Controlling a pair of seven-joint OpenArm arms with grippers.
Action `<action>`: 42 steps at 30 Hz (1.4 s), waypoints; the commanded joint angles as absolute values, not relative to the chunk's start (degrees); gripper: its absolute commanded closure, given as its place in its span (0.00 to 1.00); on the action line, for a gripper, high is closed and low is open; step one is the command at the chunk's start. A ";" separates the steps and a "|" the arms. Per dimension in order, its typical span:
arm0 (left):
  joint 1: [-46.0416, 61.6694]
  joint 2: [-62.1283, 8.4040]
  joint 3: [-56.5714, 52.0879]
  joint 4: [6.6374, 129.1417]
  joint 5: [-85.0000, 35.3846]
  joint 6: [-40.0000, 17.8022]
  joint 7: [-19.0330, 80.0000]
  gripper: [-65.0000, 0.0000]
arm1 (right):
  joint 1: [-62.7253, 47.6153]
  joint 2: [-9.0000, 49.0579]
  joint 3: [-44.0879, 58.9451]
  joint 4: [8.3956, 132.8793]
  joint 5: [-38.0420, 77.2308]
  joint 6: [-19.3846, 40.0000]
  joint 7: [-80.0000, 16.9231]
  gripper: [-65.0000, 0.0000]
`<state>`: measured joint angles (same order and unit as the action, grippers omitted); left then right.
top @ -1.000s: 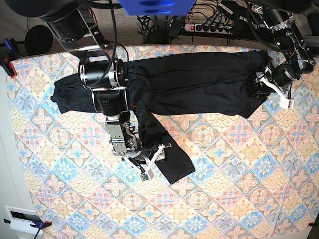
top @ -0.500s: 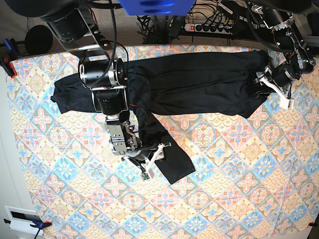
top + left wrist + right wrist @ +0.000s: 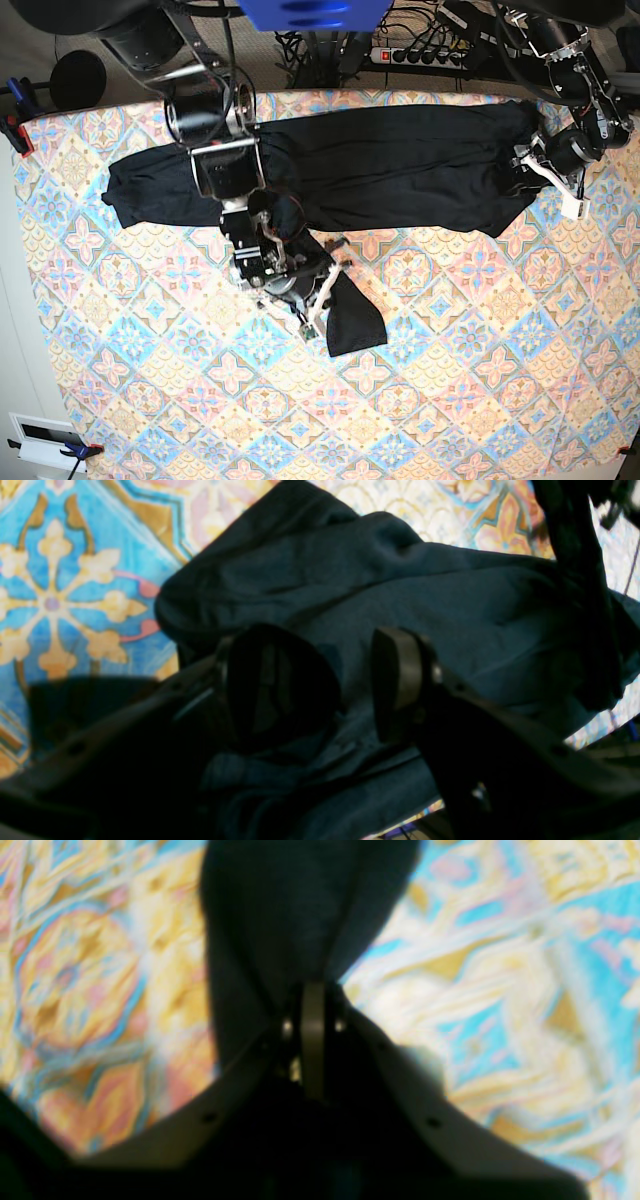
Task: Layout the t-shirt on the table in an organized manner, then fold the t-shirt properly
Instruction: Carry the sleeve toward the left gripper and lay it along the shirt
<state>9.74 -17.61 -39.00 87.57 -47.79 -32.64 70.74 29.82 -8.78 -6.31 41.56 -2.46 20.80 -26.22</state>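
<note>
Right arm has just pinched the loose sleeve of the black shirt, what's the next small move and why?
Probably lift slightly and fold the sleeve inward, over the body of the t-shirt. The right gripper has its jaws shut on a gathered fold, and the sleeve end lies crooked on the table rather than flat.

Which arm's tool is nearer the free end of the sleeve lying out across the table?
Right. The right tool is clamped on the t-shirt sleeve partway along; the left tool is at the shirt's far edge, well away.
</note>
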 commanded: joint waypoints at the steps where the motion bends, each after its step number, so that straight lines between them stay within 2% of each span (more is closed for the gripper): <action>1: 9.27 -18.59 -39.34 88.48 -48.84 -32.92 69.85 0.46 | 29.23 -9.00 -6.64 44.09 -3.82 20.97 -32.04 1.00; 10: 9.27 -18.59 -38.99 88.48 -48.84 -32.92 69.85 0.46 | 16.31 -9.00 -16.48 75.47 -3.74 20.70 -42.86 1.00; 17: 9.36 -18.68 -38.99 88.48 -48.75 -32.92 69.85 0.46 | 7.87 -9.00 -21.85 90.42 -4.00 20.18 -48.04 1.00; 19: 9.36 -18.68 -38.99 88.48 -48.75 -32.92 70.02 0.46 | 5.85 -9.00 -23.25 94.02 -4.00 17.19 -49.80 1.00; 21: 9.36 -18.77 -38.99 88.48 -48.75 -32.92 70.11 0.46 | 4.53 -9.00 -25.01 97.01 -4.00 14.20 -50.42 1.00; 31: 9.36 -18.86 -38.90 88.48 -48.75 -32.92 70.20 0.46 | -4.26 -9.00 -33.27 108.70 -4.00 6.46 -50.51 1.00; 36: 9.36 -18.86 -38.90 88.48 -48.75 -32.92 70.20 0.46 | -7.60 -9.00 -38.20 110.11 -4.00 6.11 -50.59 1.00; 42: 9.36 -18.86 -38.90 88.48 -48.75 -32.92 70.20 0.46 | -8.04 -9.00 -39.16 110.11 -4.09 6.11 -50.59 1.00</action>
<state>9.85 -17.80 -38.76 87.57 -47.77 -32.64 70.81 -8.47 -8.25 -38.85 108.95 -4.32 5.96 -52.10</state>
